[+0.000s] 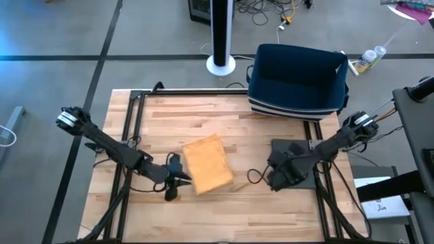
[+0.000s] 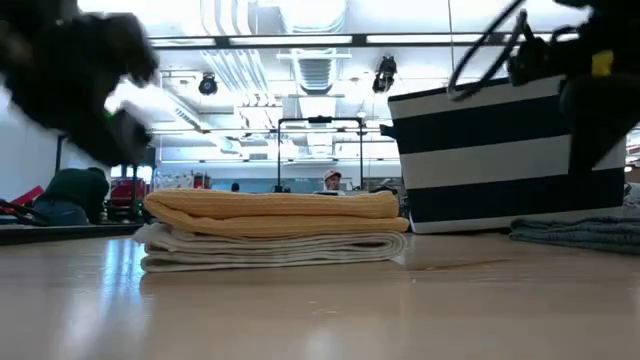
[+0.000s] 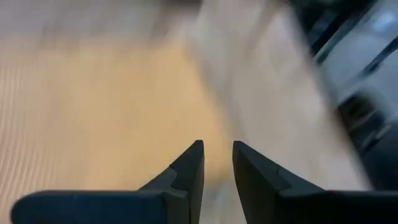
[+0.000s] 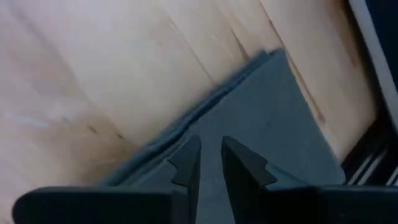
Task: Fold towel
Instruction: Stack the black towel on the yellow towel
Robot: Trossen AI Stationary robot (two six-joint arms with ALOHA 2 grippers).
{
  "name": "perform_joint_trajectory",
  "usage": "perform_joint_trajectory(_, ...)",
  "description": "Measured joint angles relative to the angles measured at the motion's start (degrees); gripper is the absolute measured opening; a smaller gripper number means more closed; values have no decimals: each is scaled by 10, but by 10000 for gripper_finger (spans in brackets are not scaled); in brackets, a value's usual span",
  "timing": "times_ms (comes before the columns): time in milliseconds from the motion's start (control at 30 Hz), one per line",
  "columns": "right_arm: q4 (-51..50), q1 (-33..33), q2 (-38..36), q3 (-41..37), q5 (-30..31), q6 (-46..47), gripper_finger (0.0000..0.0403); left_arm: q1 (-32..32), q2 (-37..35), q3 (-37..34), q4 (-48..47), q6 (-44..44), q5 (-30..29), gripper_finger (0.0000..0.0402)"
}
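1. Already folded, a yellow towel [image 1: 207, 165] tops a white one [image 2: 270, 250] near the table's [image 1: 203, 112] middle, just beside your left gripper [image 1: 178, 181], whose fingers stand slightly parted and empty.
2. Your right gripper [image 4: 210, 163] hovers over the grey towel [image 4: 267, 124] at the right edge, fingers a narrow gap apart, gripping nothing.
3. Expect soft, light, limp cloth; pinch a corner or hem.
4. At the back-right corner sits a striped tote [image 1: 298, 78]; nothing shows inside.
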Motion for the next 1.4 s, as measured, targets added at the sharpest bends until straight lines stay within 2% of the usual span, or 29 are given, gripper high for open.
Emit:
perform_joint_trajectory(100, 2, 14, 3, -17, 6, 49, 68, 8, 37, 0, 160, 64, 1, 76)
perform_joint_trajectory(233, 23, 19, 2, -39, 6, 91, 66, 14, 109, 50, 231, 113, -18, 76)
perform_joint_trajectory(333, 69, 19, 2, -62, 5, 88, 58, 28, 169, 106, 225, 125, -48, 76)
perform_joint_trajectory(433, 158, 18, 2, -85, -18, 41, 48, 52, 229, 168, 203, 112, -53, 76)
perform_joint_trajectory(633, 395, 31, 14, -102, -44, -74, 34, 113, 329, 303, 70, 98, -33, 76)
perform_joint_trajectory(733, 465, 43, 29, -92, -52, -117, 30, 142, 364, 368, 29, 114, -9, 76)
perform_joint_trajectory(833, 380, 62, 27, -61, -30, -101, 28, 155, 397, 431, -2, 130, 12, 76)
perform_joint_trajectory(967, 170, 94, 14, -26, 25, 11, 29, 156, 434, 504, -30, 152, 13, 76)
perform_joint_trajectory(1067, 83, 115, 16, -29, 24, 90, 26, 157, 449, 531, -33, 153, 13, 76)
perform_joint_trajectory(1167, 94, 128, 21, -64, 15, 130, 18, 159, 456, 536, -36, 140, 5, 76)
perform_joint_trajectory(1267, 157, 133, 32, -101, 2, 151, 9, 159, 458, 535, -35, 122, 1, 76)
perform_joint_trajectory(1400, 273, 132, 56, -128, 22, 119, 2, 159, 458, 521, -39, 93, 1, 76)
